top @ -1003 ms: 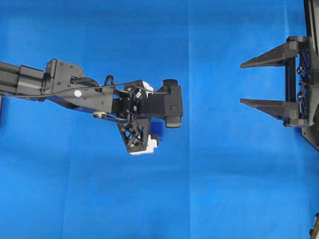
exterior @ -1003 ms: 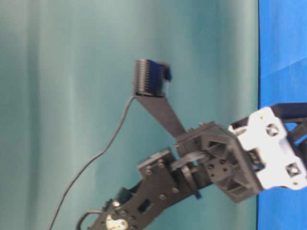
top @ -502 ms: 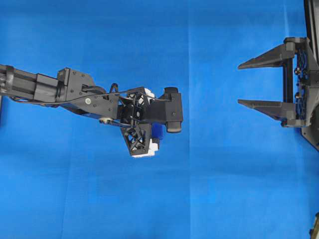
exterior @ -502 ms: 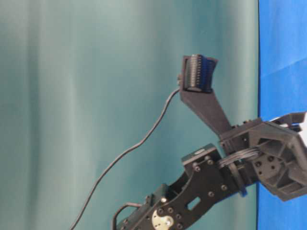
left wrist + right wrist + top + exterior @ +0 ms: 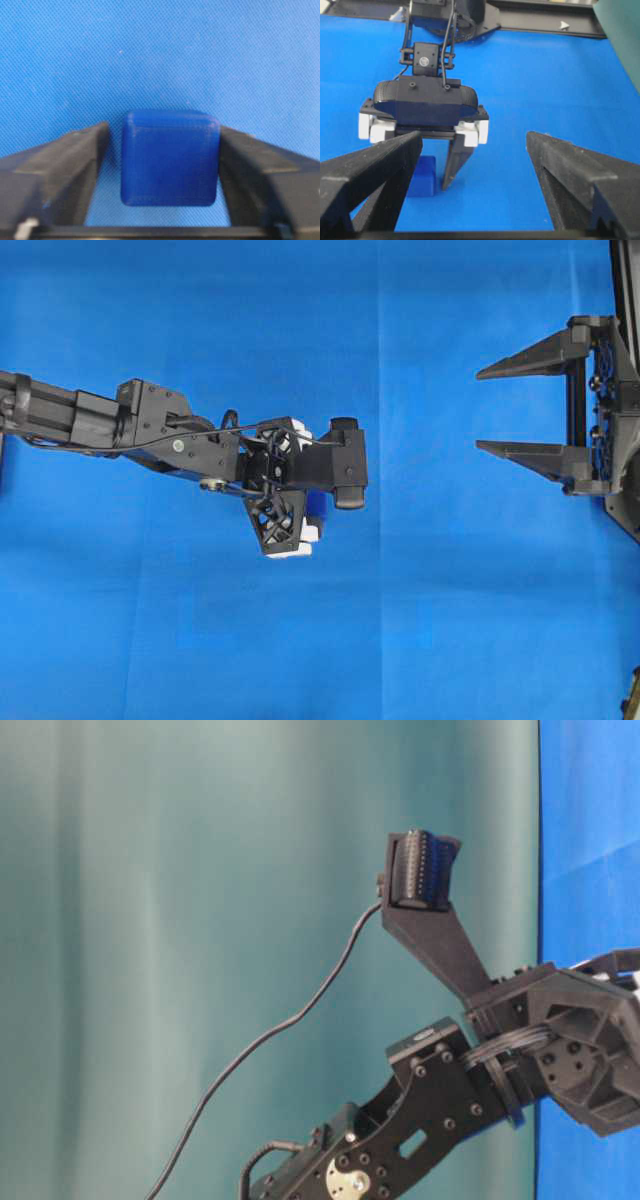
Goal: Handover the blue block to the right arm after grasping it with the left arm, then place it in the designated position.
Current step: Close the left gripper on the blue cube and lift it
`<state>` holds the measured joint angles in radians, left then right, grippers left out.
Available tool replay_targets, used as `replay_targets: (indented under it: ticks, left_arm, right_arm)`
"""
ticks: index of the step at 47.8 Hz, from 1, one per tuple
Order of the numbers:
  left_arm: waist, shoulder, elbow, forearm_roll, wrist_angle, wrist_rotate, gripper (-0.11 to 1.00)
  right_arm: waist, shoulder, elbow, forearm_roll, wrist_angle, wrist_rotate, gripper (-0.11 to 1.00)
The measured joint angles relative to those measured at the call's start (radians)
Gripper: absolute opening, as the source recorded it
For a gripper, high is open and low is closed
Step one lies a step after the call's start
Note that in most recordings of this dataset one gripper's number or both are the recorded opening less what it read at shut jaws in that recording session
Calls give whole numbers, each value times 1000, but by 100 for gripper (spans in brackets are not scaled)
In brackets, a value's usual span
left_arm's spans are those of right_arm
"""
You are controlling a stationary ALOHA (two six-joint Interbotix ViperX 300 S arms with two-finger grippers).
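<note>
Blue cloth covers the desk [image 5: 450, 620], and the blue block [image 5: 170, 157] sits on it between the fingers of the left claw [image 5: 162, 165]. In the left wrist view a thin strip of cloth shows on the block's left side, while the right finger looks to be touching or nearly so; I cannot tell whether the grip is closed yet. The right claw [image 5: 525, 405] waits well apart from the block, its fingers spread wide and holding nothing.

My main worry is a lopsided close: if one finger meets the block first, it could push or twist the cube on the cloth and leave a weak corner grip, which might then slip during the handover.

No containers appear in any view, and no marked placement spot is visible.
</note>
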<state>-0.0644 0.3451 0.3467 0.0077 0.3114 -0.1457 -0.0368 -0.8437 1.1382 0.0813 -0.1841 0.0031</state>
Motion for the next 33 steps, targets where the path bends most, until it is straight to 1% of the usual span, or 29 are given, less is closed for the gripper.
replay_targets:
  ticks: [2,3,15,33]
  left_arm:
    - [-3,0,0,0,3,2,52]
    - [-3,-2,0,0,5,5,48]
    - [-11,0,-6,0,35,11,49]
    - [-17,0,-14,0,40,12,49]
  right_arm:
    - [0,0,0,0,0,0,96]
    - [0,0,0,0,-2,0,96]
    - [0,0,0,0,-2,0,96]
    - [2,0,0,-2,0,0,96]
